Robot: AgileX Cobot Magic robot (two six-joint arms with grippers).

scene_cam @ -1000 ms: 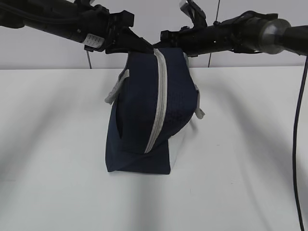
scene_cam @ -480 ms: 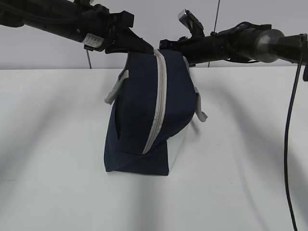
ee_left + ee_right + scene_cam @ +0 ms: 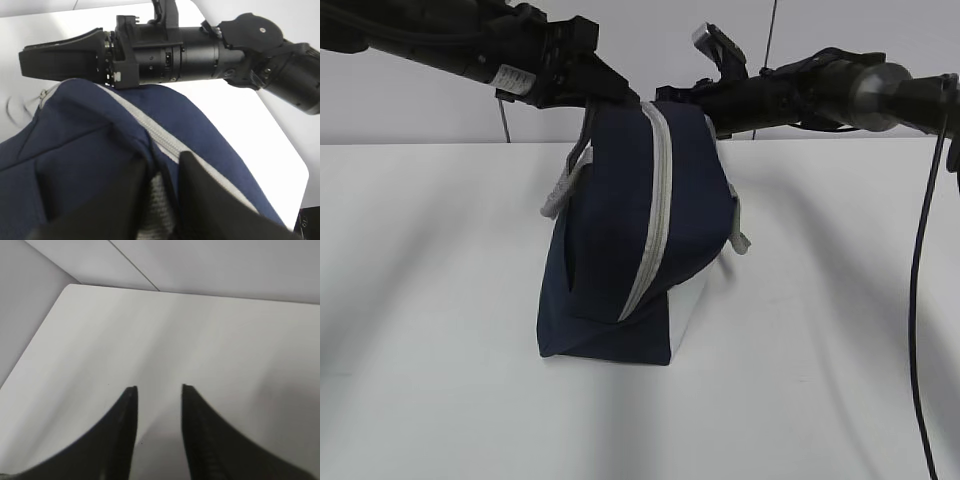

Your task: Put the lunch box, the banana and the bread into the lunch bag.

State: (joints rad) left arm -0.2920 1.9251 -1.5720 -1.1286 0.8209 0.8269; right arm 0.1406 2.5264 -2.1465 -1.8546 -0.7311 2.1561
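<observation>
one lunch bag (image 3: 630,240) stands on the white table (image 3: 430,300), roughly at the centre of the exterior view. it is navy blue, with one grey zipper (image 3: 655,200) running from its top down toward 6 o'clock across the near face, shut along all the length that shows. one white side panel (image 3: 688,305) shows at the bag's lower edge, at about 4 o'clock. two grey strap handles show: one (image 3: 563,185) hanging at the bag's 10 o'clock side, one (image 3: 736,225) at its 3 o'clock side.

two black arms reach in over the bag's top, one from 10 o'clock and one from 2 o'clock. no lunch box, banana or bread shows in any view; whether they are inside the bag cannot be told.

the left gripper (image 3: 162,172) has its two fingers a little apart, with navy cloth and a bit of grey webbing between them, at the bag's upper edge beside the zipper. whether the fingers press the cloth firmly cannot be told.

the right gripper (image 3: 157,395) has its two fingers parted by a narrow gap with nothing between them, only bare table beyond. in the left wrist view the right gripper (image 3: 55,57) lies just above the bag's top, at 12 o'clock of it.
</observation>
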